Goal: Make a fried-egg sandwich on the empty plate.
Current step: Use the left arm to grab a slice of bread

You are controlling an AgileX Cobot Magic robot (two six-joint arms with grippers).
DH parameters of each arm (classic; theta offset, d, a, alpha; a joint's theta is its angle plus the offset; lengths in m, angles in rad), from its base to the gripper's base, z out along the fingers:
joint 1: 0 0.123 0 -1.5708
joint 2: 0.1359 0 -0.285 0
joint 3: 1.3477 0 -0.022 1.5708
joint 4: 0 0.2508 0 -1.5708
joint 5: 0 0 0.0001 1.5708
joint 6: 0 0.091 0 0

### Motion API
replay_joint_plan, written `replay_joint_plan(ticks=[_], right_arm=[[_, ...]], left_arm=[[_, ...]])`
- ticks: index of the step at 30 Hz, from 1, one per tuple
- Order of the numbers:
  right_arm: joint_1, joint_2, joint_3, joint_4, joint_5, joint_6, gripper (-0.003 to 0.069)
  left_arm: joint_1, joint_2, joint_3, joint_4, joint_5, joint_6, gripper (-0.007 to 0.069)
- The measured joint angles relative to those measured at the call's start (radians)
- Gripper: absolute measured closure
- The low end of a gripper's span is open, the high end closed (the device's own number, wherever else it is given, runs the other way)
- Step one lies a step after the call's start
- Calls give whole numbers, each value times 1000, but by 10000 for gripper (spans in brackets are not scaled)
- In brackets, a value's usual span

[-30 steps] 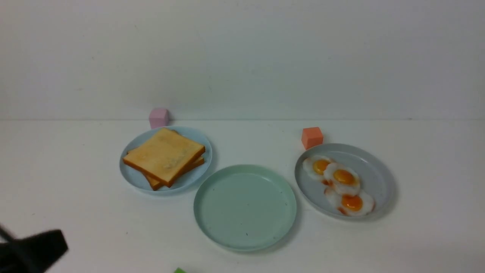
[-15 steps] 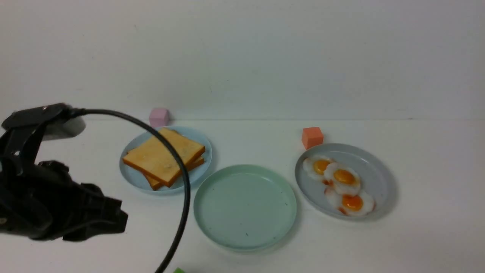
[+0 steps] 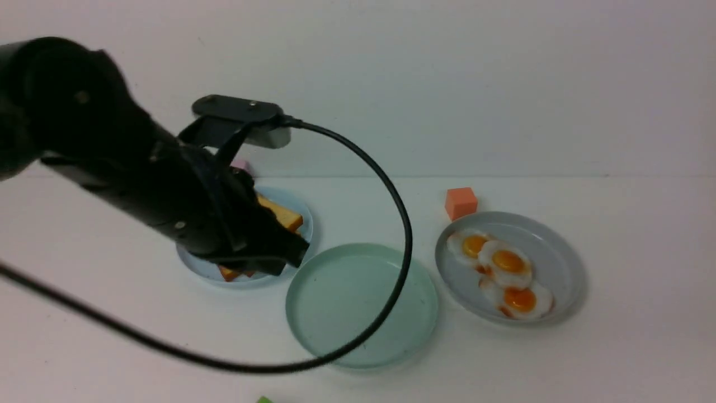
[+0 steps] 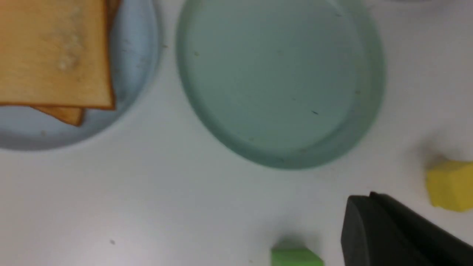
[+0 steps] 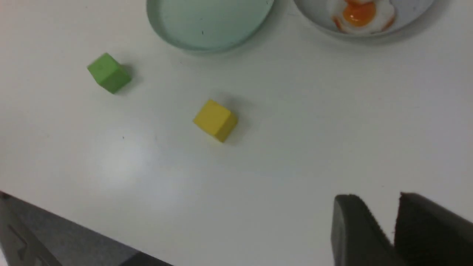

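Two toast slices (image 3: pixel 281 217) (image 4: pixel 55 55) lie stacked on a light blue plate (image 3: pixel 308 226) (image 4: pixel 136 55), mostly hidden in the front view by my left arm. My left gripper (image 3: pixel 292 253) (image 4: pixel 369 197) hangs above that plate's near edge, shut and holding nothing. The empty mint-green plate (image 3: pixel 347 302) (image 4: pixel 281 74) (image 5: pixel 210 18) sits in the middle. Three fried eggs (image 3: pixel 506 260) (image 5: pixel 360 13) lie on a grey plate (image 3: pixel 559 263) at the right. My right gripper (image 5: pixel 377 197) is open over bare table near the front edge, out of the front view.
A pink cube (image 3: pixel 241 164) peeks out behind the toast plate and an orange cube (image 3: pixel 461 202) stands behind the egg plate. A green cube (image 5: pixel 109 72) (image 4: pixel 295 256) and a yellow cube (image 5: pixel 215 120) (image 4: pixel 449 184) lie in front of the mint plate. The left arm's cable (image 3: pixel 404 235) loops over it.
My left arm has swung up from the lower left corner to above the toast plate, and its cable now drapes across the mint plate. The plates and food have not moved.
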Motion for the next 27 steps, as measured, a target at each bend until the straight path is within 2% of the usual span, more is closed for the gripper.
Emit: replay_joint_plan(ticks=[1,4,6,9,12,18,21,27], right_arm=[[13,7,-8,-7,2,0,497],[98,38,-45,-37,10,0,638],[131,45,-50,-40,13,0,669],[137,45,-51,-44,16,0,669],[139,45,-52,-52,18,0,669],[140,45,-52,-55,18,1,665],[140,45,-52,-57,17,2,665],[140,45,-52,-60,5,3,664]], left_arm=[[0,0,0,0,0,0,638],[7,152,-110,84,0,-58,638],[27,235,-181,114,0,-93,638],[71,356,-271,128,-1,-104,627],[104,444,-333,141,-7,-86,571],[118,549,-380,233,-60,-60,349],[118,575,-383,281,-111,-59,265],[118,622,-387,327,-150,-59,232]])
